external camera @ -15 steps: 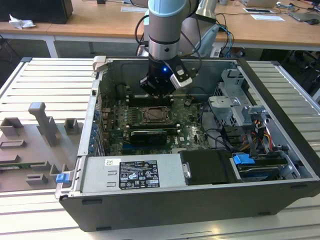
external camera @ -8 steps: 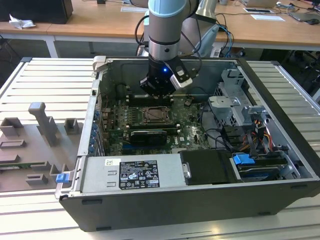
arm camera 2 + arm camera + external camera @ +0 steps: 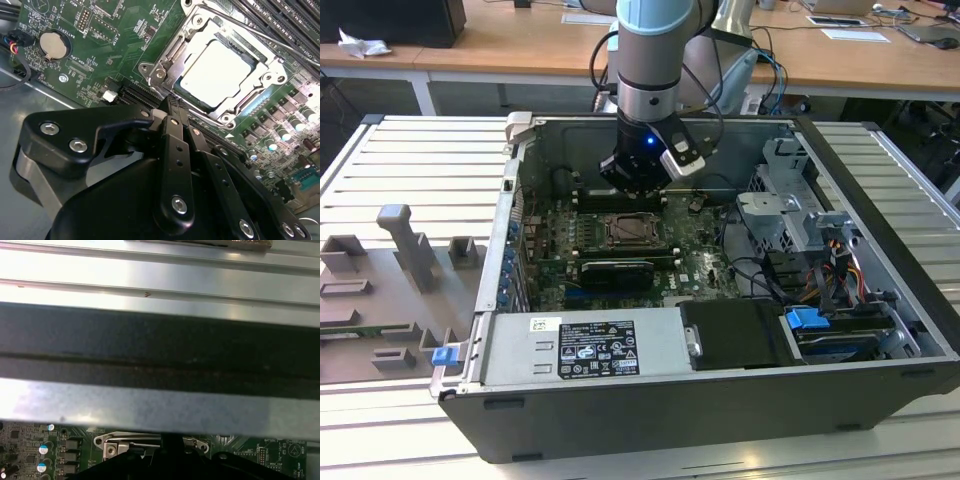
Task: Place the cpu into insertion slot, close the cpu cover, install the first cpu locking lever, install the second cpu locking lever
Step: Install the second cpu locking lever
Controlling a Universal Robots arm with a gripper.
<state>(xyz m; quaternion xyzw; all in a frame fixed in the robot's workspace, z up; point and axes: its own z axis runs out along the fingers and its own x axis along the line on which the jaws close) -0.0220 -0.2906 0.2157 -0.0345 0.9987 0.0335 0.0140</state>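
The jaws are pressed together with nothing between them, the black gripper (image 3: 172,102) hanging just beside the socket's edge in the second wrist view. The pale silvery square cpu (image 3: 217,72) lies flat in its socket, and the thin silvery metal cpu cover (image 3: 167,60) is folded down around it, framing its top. The green motherboard (image 3: 695,250) holding the socket sits inside the open dark computer case (image 3: 880,210), under the grey robot arm (image 3: 650,60).

Even overhead room light, glare on the cpu (image 3: 219,73), blurred bright case wall (image 3: 160,275), soft shadows
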